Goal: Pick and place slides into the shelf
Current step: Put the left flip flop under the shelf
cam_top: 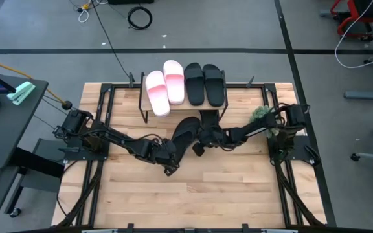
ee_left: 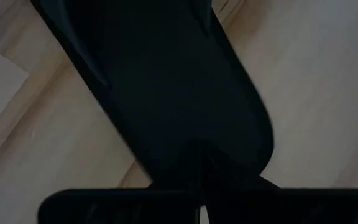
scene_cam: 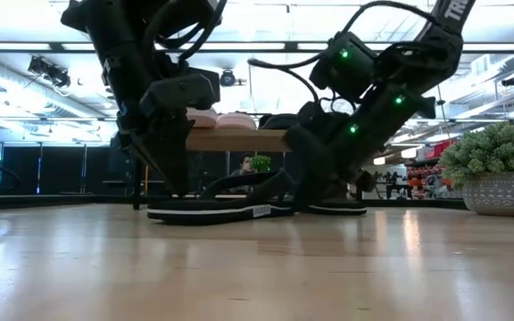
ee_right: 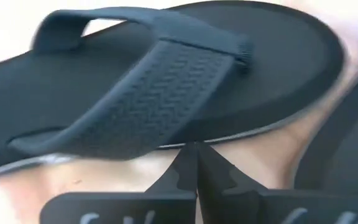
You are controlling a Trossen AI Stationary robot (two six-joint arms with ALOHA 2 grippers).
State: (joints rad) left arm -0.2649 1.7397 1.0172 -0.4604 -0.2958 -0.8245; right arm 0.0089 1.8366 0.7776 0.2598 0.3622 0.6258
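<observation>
Now, on the pale wood table (cam_top: pixel 238 194), the shelf (cam_top: pixel 232 103) carries two pink and two black slides; two ribbed-strap black slides (cam_top: pixel 185 133) lie just before it. Your left gripper (cam_top: pixel 172 165) and right gripper (cam_top: pixel 199 147) have jaws clenched, grasping nothing visible. Release them, then pinch a rubber edge

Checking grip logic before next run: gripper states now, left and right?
Left gripper: shut, at the heel of a black rubber slide on the table; holding it cannot be told.
Right gripper: shut, empty, beside that slide.
</observation>
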